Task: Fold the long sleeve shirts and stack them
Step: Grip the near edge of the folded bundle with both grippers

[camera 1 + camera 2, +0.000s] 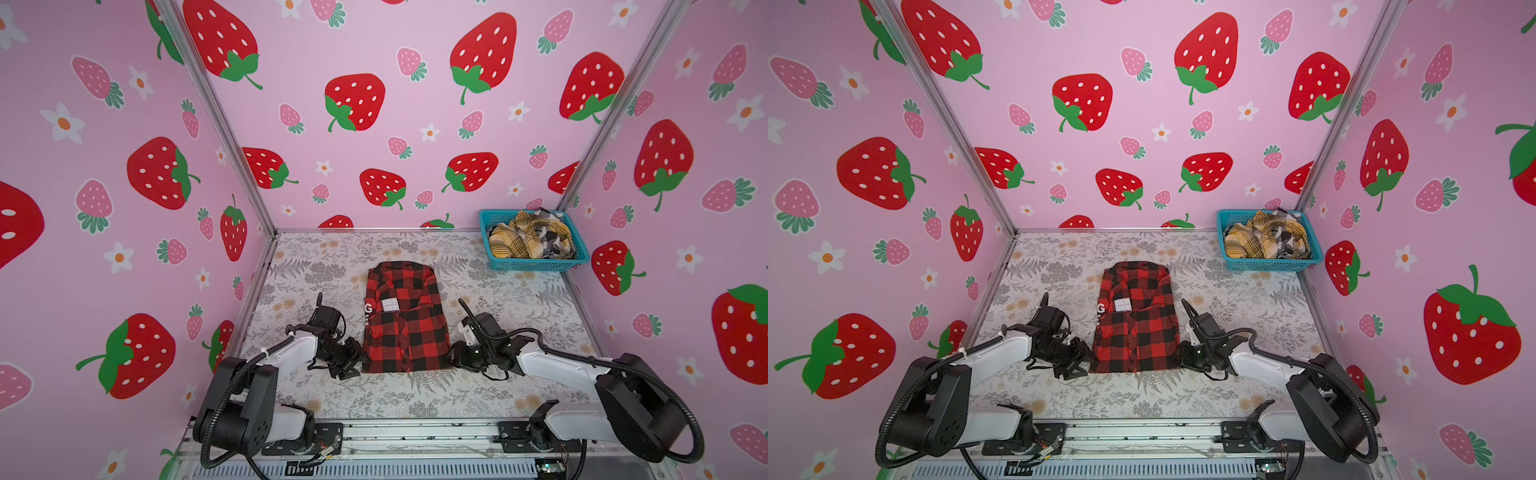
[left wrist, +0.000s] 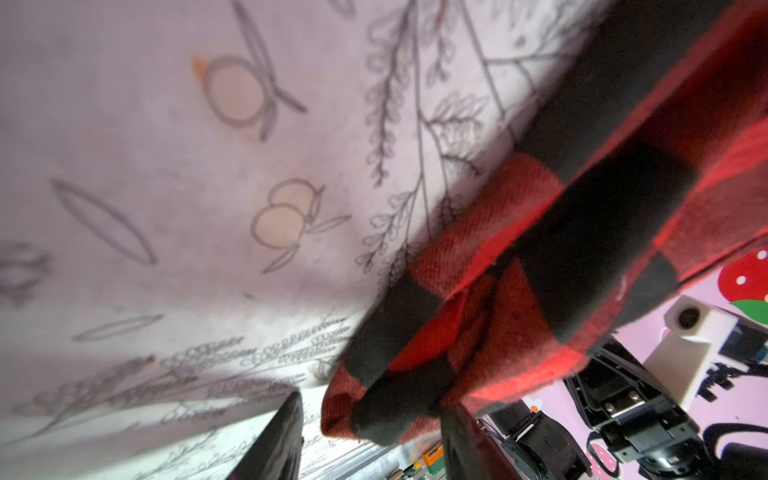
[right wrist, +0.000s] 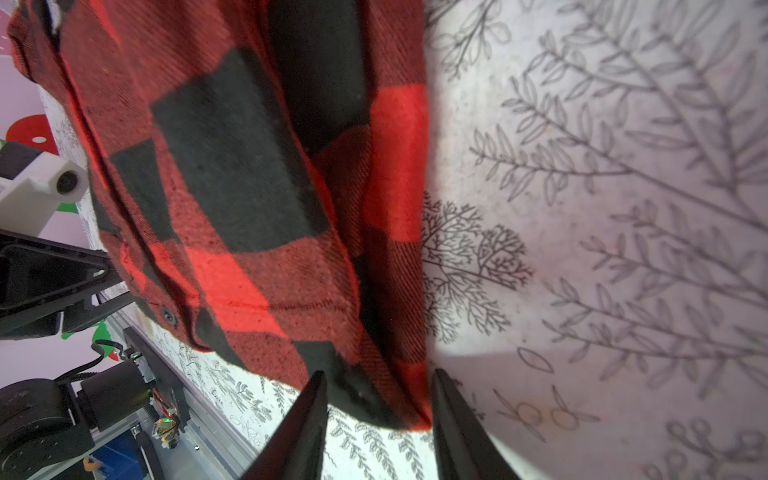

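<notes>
The red-and-black shirt [image 1: 405, 320] [image 1: 1136, 320] lies folded in the middle of the table, white lettering facing up. My left gripper [image 1: 359, 361] [image 1: 1086, 359] sits low at its near left corner. In the left wrist view the gripper [image 2: 374, 436] is open, with the shirt's corner [image 2: 395, 395] between the fingers. My right gripper [image 1: 451, 357] [image 1: 1177, 355] is at the near right corner. In the right wrist view it [image 3: 380, 411] is open too, its fingers straddling the hem of the shirt [image 3: 232, 166]. The mustard shirt [image 1: 523, 239] [image 1: 1254, 241] and the black-white shirt [image 1: 552, 239] [image 1: 1285, 237] lie crumpled in the basket.
The teal mesh basket [image 1: 536, 264] [image 1: 1271, 264] stands in the far right corner of the table. The table has a floral cover [image 1: 332, 266] and is closed in by strawberry-print walls. A metal rail [image 1: 415, 432] with both arm bases runs along the near edge.
</notes>
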